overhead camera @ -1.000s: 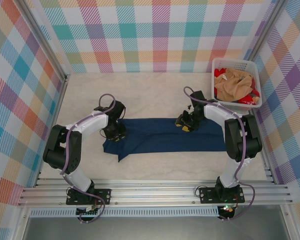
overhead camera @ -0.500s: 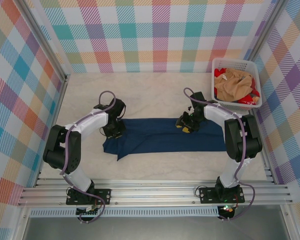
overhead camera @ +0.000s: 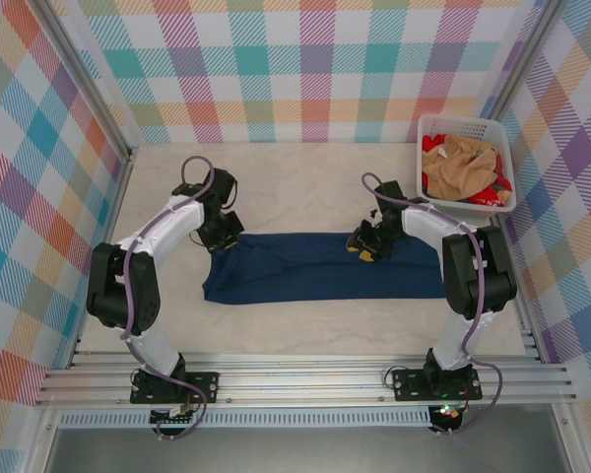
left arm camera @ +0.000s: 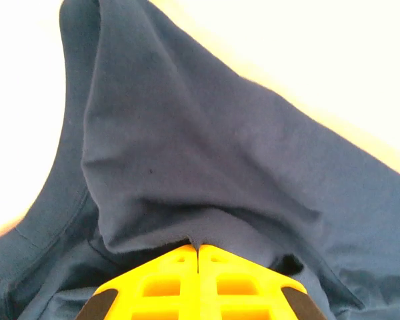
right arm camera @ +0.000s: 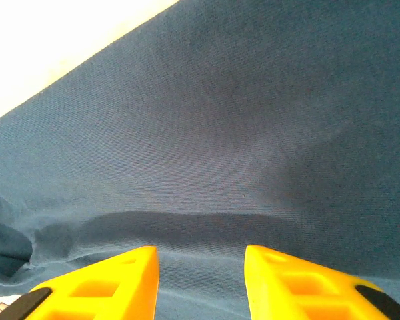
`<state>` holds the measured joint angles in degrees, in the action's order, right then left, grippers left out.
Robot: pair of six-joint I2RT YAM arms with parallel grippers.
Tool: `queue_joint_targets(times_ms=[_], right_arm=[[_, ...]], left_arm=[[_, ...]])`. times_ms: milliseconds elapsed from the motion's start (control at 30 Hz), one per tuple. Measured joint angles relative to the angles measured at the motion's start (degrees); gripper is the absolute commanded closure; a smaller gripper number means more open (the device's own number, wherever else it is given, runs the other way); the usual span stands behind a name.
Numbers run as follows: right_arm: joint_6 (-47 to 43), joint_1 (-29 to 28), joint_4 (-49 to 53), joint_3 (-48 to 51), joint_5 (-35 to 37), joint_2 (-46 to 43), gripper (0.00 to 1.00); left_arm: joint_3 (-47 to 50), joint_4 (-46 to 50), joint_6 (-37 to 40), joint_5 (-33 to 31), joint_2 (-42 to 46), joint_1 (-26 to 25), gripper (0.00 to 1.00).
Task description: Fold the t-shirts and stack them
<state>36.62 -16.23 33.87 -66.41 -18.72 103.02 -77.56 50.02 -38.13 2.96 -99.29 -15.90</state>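
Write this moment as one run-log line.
left gripper: shut on navy blue cloth t-shirt | right gripper: open over shirt

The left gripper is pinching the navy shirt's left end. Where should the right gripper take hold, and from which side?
Probably the far long edge of the navy t-shirt, beside the right gripper, coming down from the far side: the cloth lies flat there, its straight edge against bare table, level with the pinch of the left gripper.

White basket [overhead camera: 463, 119], far right corner of pale, perhaps marbled table [overhead camera: 305, 187]; plaid walls [overhead camera: 305, 69].
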Motion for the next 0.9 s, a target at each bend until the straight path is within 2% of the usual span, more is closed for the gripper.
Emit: queue_joint_targets(times_ms=[400, 500, 567, 767, 900], right_arm=[[-0.02, 0.00, 0.00, 0.02, 0.00, 0.00, 0.61], [0.00, 0.00, 0.00, 0.02, 0.00, 0.00, 0.61], [-0.02, 0.00, 0.02, 0.02, 0.00, 0.00, 0.62], [-0.02, 0.00, 0.83, 0.02, 0.68, -2.29, 0.60], [-0.15, -0.44, 0.57, 0.00, 0.02, -5.49, 0.59]], left_arm=[[-4.46, 1.14, 2.45, 0.70, -5.18, 1.70, 0.99], [-4.35, 1.46, 3.28, 0.28, -5.53, 1.79, 0.69], [-4.33, 2.38, 3.74, -0.90, -5.55, 1.77, 0.59], [-3.89, 3.26, 3.74, -4.11, -2.38, -0.87, 0.55], [-2.54, -1.22, 4.52, -0.59, 0.83, -5.60, 0.55]])
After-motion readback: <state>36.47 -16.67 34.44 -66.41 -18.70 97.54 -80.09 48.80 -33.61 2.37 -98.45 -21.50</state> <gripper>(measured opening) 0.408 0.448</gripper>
